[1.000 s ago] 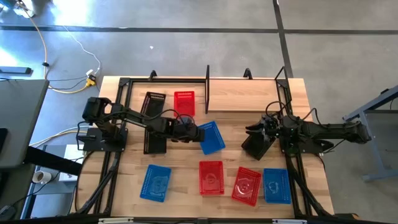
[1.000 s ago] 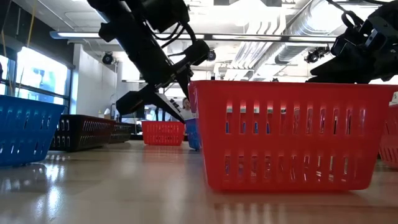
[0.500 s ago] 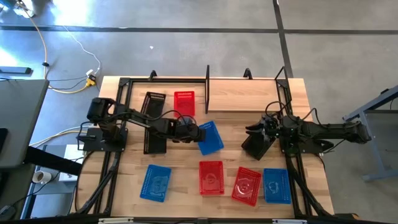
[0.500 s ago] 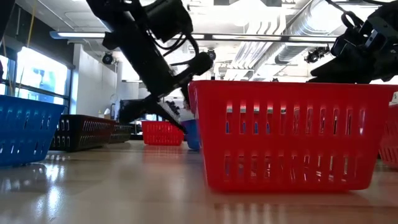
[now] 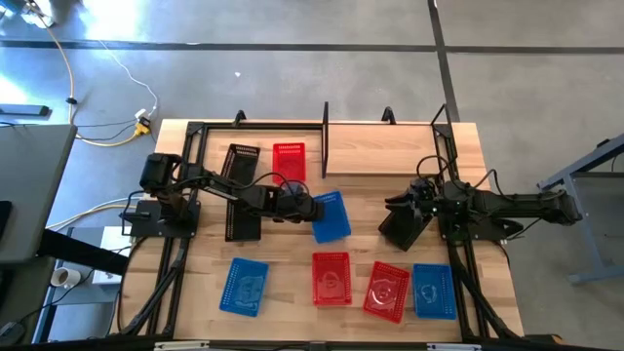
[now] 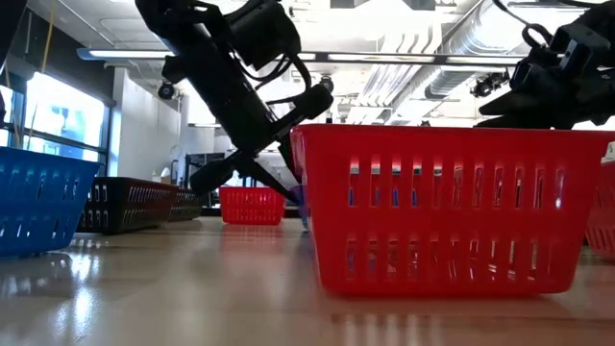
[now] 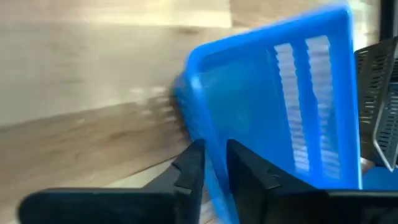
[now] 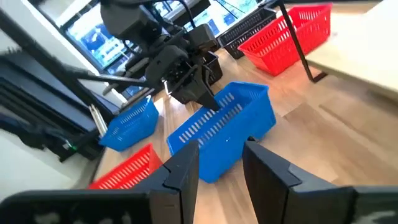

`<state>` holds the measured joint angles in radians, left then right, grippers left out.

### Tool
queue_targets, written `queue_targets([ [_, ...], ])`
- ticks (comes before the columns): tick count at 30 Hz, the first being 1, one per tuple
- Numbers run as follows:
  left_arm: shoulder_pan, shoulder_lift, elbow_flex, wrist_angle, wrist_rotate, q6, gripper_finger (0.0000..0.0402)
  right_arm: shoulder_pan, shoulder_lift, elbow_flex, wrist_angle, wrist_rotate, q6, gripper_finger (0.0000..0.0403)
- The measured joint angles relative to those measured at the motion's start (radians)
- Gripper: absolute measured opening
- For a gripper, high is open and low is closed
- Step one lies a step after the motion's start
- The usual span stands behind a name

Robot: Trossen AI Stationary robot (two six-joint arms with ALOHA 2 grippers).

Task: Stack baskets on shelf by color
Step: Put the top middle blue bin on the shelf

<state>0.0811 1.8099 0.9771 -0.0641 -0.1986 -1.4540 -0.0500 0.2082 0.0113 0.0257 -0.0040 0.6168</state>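
Overhead view. Left gripper (image 5: 310, 207) pinches the near rim of a blue basket (image 5: 332, 216) at table centre. Behind it, a red basket (image 5: 289, 161) and a black basket (image 5: 241, 161) lie inside the shelf (image 5: 325, 136). Right gripper (image 5: 398, 205), well apart, hovers above a black basket (image 5: 403, 230).

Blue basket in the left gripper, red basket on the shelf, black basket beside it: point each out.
blue basket (image 5: 332, 215), high view, its mesh floor.
red basket (image 5: 289, 161), high view, middle of its floor.
black basket (image 5: 242, 162), high view, middle of its floor.
left gripper (image 7: 214, 163), left wrist view, between its fingertips at the blue basket's wall.
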Motion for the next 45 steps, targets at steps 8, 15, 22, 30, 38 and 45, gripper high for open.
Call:
queue_targets([
  [8,-0.001,0.000,0.000,0.023,-0.026,0.010,0.0010,0.000,0.000,0.000,0.000,0.004,0.082,0.0110],
  [15,-0.004,-0.002,0.000,0.113,-0.028,0.054,0.0004,0.000,0.000,0.000,0.036,0.003,0.133,0.0110],
  [22,-0.005,-0.029,-0.001,0.110,-0.030,0.105,0.0003,0.000,-0.001,0.000,0.188,0.002,0.210,0.0110],
  [30,-0.006,-0.109,0.050,0.038,-0.049,0.201,0.0002,0.000,0.002,0.005,0.300,0.000,0.284,0.0110],
  [38,-0.003,-0.151,0.141,-0.091,-0.041,0.289,0.0002,0.000,0.043,0.158,0.193,0.013,0.156,0.0110],
  [45,0.009,-0.156,0.255,-0.314,-0.036,0.368,0.0002,0.000,0.131,0.307,0.031,0.022,0.081,0.0110],
])
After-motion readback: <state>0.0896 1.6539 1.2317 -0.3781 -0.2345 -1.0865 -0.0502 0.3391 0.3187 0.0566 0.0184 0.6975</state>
